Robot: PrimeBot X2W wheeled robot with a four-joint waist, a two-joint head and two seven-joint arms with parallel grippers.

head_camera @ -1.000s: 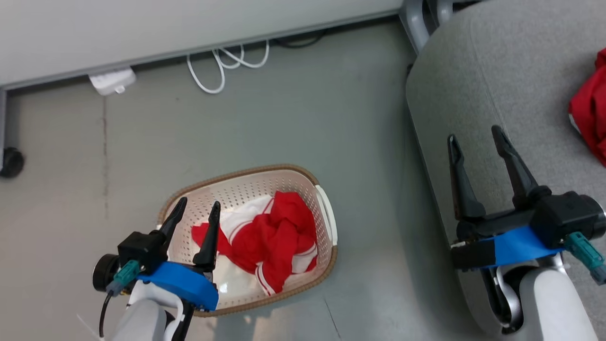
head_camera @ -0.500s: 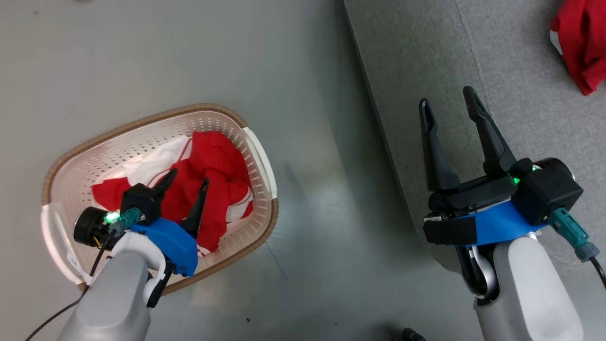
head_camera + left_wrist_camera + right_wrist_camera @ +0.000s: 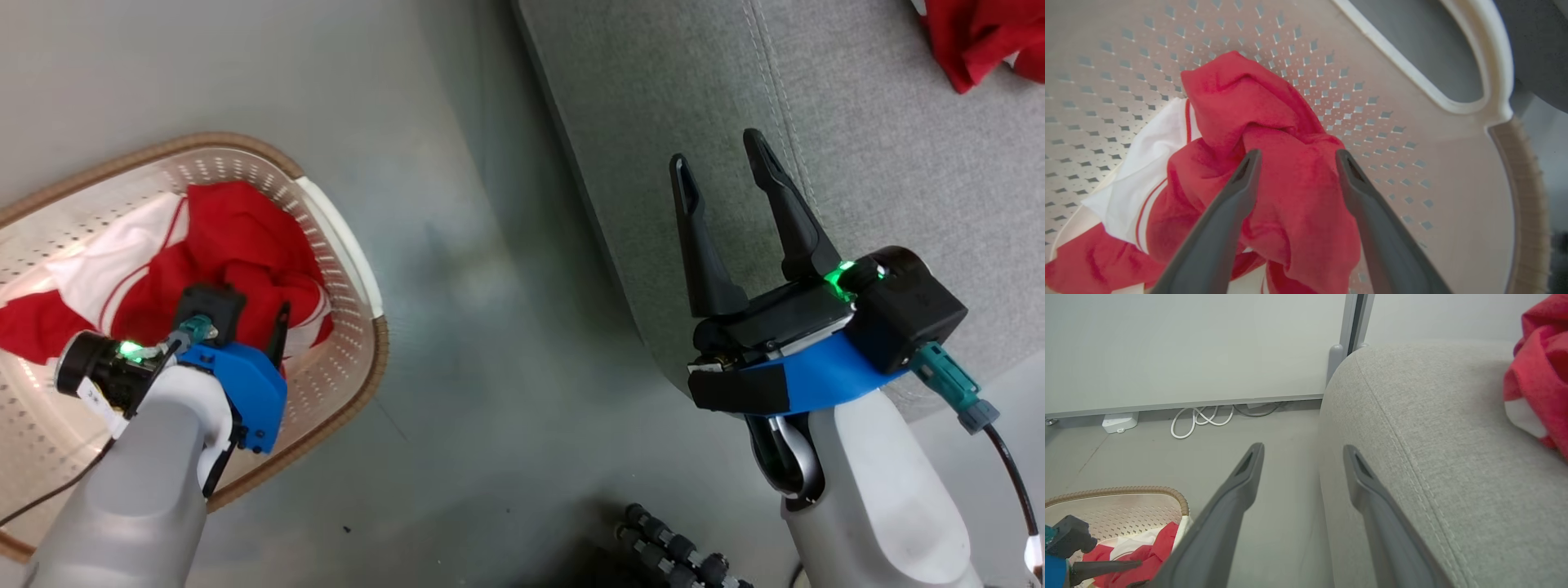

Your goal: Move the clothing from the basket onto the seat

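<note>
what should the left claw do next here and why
Probably shut the left claw. It is open inside the basket, its fingers either side of the raised red fold of the garment, so closing should catch cloth. Lifting comes after; the other garment already lies on the seat.

I'm looking at a lab-type rm w/ home furniture: bare grey floor (image 3: 457, 245), white partition panels (image 3: 1188, 347), loose cable (image 3: 1202, 418), grey sofa (image 3: 1433, 437).
</note>
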